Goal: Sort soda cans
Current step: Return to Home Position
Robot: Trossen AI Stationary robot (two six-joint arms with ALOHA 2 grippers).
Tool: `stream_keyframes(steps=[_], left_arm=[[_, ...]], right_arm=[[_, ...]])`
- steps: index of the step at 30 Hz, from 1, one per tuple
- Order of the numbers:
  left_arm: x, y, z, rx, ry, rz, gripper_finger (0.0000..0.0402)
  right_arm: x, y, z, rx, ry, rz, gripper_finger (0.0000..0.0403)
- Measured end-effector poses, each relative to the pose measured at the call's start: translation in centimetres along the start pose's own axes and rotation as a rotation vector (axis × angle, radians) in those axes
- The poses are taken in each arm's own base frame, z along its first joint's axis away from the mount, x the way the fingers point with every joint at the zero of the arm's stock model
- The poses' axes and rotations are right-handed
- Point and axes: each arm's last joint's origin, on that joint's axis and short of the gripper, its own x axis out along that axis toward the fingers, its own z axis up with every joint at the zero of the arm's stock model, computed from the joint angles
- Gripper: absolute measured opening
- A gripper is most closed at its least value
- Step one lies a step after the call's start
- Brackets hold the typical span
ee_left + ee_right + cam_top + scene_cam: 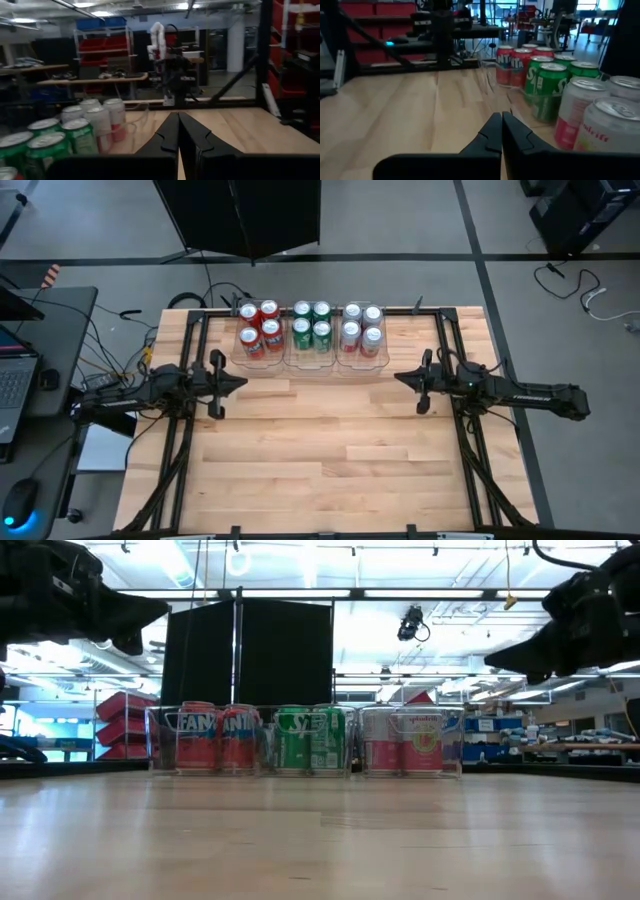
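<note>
Standing upright in three clear trays point(312, 364) at the desk's point(330, 450) far edge: your soda cans point(311, 323), grouped red, green, silver-white. Left gripper point(240, 381) and right gripper point(400, 378): both pressed together, empty, the row lying between them, equally near. You likely have nothing left to sort.

Three trays stand in a row on the bench point(330, 470), at the upper middle of the high view: left tray point(258, 361), middle tray point(311, 362) and right tray point(362, 363), side by side. Each holds four soda cans point(302, 330) upright, two by two. Just below the row my left jaws sit left of centre and my right jaws right of centre, tips pointing inward, well apart.
</note>
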Motion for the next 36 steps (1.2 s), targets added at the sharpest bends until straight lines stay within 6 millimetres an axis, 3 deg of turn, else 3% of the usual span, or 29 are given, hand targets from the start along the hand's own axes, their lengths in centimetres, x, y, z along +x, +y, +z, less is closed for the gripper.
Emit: stream_keyframes(steps=[8, 36], left_arm=[[-0.01, 0.24, -0.23, -0.025, 0.025, 0.084, 0.0007], [-0.04, 0.21, -0.80, -0.020, 0.084, 0.082, 0.0008]], right_arm=[[-0.03, -0.43, -0.10, 0.028, 0.005, -0.145, 0.0000], [-0.03, -0.44, -0.15, 0.037, 0.009, -0.148, 0.0000]])
